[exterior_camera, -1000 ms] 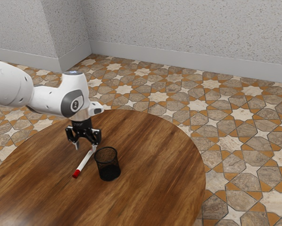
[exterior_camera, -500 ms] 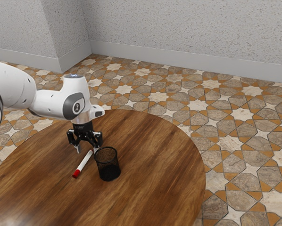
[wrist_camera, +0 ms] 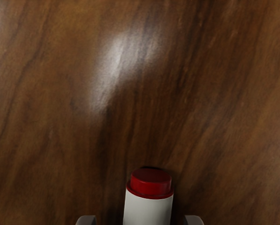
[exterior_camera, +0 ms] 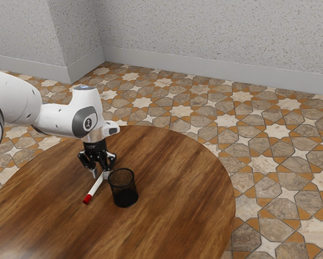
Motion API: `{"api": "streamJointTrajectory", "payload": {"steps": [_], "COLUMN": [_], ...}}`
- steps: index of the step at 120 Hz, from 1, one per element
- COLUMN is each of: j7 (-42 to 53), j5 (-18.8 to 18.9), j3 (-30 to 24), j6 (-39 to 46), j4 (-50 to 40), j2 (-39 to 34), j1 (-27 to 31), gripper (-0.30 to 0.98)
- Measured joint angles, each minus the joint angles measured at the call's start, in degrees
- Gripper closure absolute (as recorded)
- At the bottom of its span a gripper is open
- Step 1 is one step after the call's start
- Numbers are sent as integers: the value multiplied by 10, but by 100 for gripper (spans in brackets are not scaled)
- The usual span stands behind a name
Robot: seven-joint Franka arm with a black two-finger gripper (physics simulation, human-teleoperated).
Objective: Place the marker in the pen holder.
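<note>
Marker (exterior_camera: 96,187): lying flat on the round wooden desk (exterior_camera: 177,194), outside the pen holder. White body, red end. Sits on a slant in the exterior view: red end near and toward that view's left, other end far and toward its right, under the hand (exterior_camera: 101,173).

Hand: black, pointing down over the far end of the marker. Fingers (wrist_camera: 86,220) are apart, one on each side of the marker body, visible gap on both sides in the wrist view. So not clamped on anything. Wrist view also has a red end of the marker, narrower cap part stepping out to a wider rim, then white body between the fingertips.

Pen holder: black mesh cup (exterior_camera: 123,193), upright on the desk, just beside the marker toward the exterior view's right. Its rim is close to the right-hand finger in that view; can't tell if they touch.

Arm (exterior_camera: 59,118): white with grey joint covers, in from the exterior view's left, bent down at the wrist.

Desk has dark grain, plus a bright glare patch in the wrist view. Patterned tile floor (exterior_camera: 280,162) around it, speckled grey wall (exterior_camera: 215,32) with a plain baseboard (exterior_camera: 215,65) on the far side.
</note>
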Motion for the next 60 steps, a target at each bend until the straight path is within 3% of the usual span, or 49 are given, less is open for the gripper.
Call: {"api": "streamJointTrajectory", "payload": {"steps": [60], "j7": [0], "j5": [3], "j3": [0], "j6": [18], "j4": [-3], "j2": [2], "j1": [0], "gripper": [75]}}
